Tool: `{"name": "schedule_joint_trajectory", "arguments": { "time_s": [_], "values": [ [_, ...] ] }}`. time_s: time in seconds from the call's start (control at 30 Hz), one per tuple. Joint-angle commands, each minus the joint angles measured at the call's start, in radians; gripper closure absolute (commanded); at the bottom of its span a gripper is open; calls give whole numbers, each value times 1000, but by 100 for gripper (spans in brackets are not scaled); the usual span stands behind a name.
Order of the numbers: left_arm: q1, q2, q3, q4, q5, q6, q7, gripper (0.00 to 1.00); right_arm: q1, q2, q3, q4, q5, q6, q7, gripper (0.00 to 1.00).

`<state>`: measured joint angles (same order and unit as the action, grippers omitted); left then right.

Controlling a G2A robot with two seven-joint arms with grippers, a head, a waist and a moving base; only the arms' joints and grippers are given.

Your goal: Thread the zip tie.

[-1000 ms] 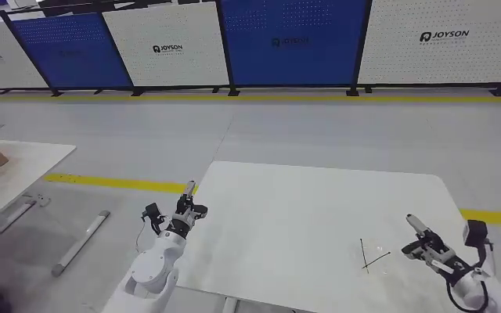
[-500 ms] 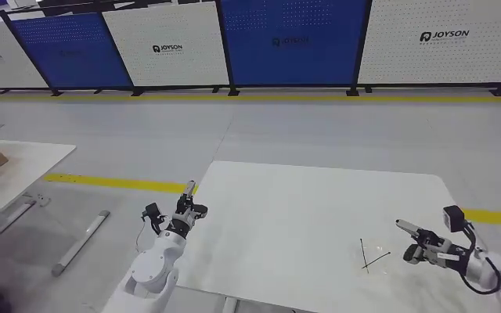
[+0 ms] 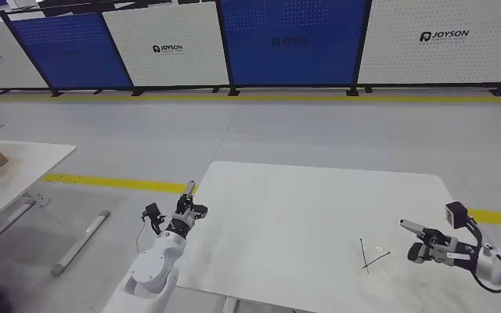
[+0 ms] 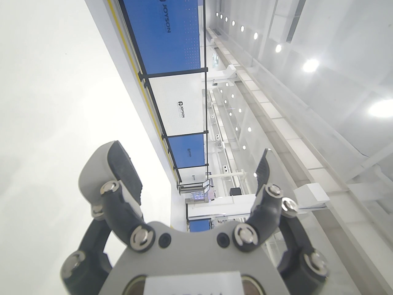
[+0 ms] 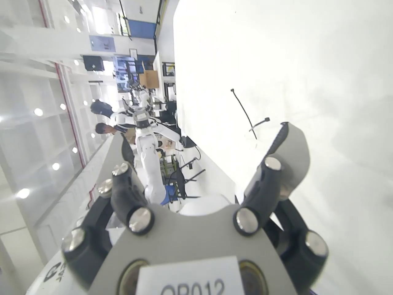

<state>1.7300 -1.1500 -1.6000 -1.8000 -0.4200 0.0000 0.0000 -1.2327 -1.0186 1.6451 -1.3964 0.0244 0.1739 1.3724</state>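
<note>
Two thin black zip ties lie crossed on the white table near its front right corner. In the right wrist view the longer tie runs across the shorter one. My right gripper hovers just right of them, open, with nothing between its fingers; its own view shows it pointing along the table toward the ties. My left gripper stands at the table's left edge, far from the ties, also open and empty.
Another white table stands off to the far left, with a grey bar on the floor beside it. Blue and white panels line the back. The table's bare surface stretches between the two arms.
The right arm has stayed near the table's right edge and its gripper has turned to face the zip ties from the side. The left arm has kept still.
</note>
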Motion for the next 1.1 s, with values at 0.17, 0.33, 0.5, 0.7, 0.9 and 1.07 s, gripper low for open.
{"name": "schedule_joint_trajectory", "arguments": {
  "time_s": [0.17, 0.33, 0.5, 0.7, 0.9, 1.07],
  "values": [
    [0, 0, 0, 0, 0, 0, 0, 0, 100, 63, -141, 110, -21, -61, 18, 0],
    [0, 0, 0, 0, 0, 0, 0, 0, 136, 79, -200, 147, -15, -63, 18, 0],
    [0, 0, 0, 0, 0, 0, 0, 0, 136, 79, -200, 147, -15, -63, 18, 0],
    [0, 0, 0, 0, 0, 0, 0, 0, 124, 76, -215, 146, 29, -100, 18, 0],
    [0, 0, 0, 0, 0, 0, 0, 0, 180, 68, -284, 223, 45, -126, 7, 0],
    [0, 0, 0, 0, 0, 0, 0, 0, 219, 63, -356, 230, -32, -112, 18, 0]
  ]
}}
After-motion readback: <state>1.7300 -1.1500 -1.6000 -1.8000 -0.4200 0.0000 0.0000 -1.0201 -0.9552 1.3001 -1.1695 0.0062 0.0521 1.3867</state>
